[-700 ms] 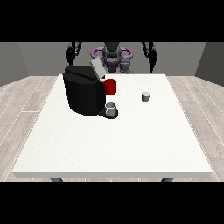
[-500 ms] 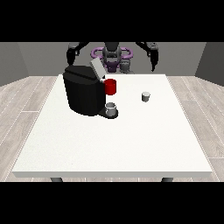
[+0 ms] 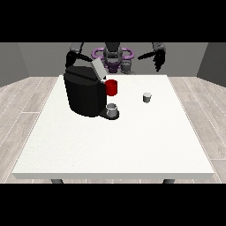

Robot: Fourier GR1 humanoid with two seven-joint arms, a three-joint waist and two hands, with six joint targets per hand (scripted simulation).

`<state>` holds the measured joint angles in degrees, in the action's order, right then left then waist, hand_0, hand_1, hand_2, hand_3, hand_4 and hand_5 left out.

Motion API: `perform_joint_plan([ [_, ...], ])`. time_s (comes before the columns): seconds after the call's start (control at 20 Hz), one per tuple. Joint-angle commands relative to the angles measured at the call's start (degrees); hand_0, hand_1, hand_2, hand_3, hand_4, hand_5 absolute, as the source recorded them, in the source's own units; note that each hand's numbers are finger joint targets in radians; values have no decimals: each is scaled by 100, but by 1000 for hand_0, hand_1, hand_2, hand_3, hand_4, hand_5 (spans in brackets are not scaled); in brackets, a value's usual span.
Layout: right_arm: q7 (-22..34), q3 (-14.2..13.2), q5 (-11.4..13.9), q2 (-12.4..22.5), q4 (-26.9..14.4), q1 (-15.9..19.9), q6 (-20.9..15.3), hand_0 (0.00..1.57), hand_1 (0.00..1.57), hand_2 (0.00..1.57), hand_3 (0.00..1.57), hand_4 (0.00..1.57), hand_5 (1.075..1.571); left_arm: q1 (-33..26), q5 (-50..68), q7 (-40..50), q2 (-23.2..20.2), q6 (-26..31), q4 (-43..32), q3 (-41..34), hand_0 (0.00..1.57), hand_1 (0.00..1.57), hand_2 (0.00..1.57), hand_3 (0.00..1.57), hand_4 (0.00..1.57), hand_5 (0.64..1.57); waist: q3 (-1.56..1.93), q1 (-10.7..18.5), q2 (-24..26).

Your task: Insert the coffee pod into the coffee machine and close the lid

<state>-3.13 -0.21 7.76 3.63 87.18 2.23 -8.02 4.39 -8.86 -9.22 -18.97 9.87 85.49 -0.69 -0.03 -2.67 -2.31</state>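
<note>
Big black coffee machine [image 3: 84,93] on the white surface [image 3: 114,141], its lid [image 3: 98,69] tipped up, a grey cup [image 3: 112,108] under its spout, small grey coffee pod [image 3: 147,97] standing alone to the right, robot hand at the view's right [image 3: 157,60] raised well behind the pod, fingers too small to tell, other robot hand [image 3: 70,59] behind the machine.

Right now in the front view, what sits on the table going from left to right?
coffee machine → red part on the machine's side → coffee pod, standing alone on the white table.
</note>
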Motion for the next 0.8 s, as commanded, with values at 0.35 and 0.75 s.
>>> perform_joint_plan([
  [0.35,-8,293,177,-189,50,405,-22,0,0,0,0,0,1571,1421,-551,388,-978,462,-1421,-431,0,0,0,0,0,1571,4,-638,-724],
  [0.75,432,644,501,-356,-56,851,-325,0,0,0,0,0,1571,2271,-1105,263,-1275,597,-2509,-349,0,0,0,0,0,1571,3,-735,-1239],
])
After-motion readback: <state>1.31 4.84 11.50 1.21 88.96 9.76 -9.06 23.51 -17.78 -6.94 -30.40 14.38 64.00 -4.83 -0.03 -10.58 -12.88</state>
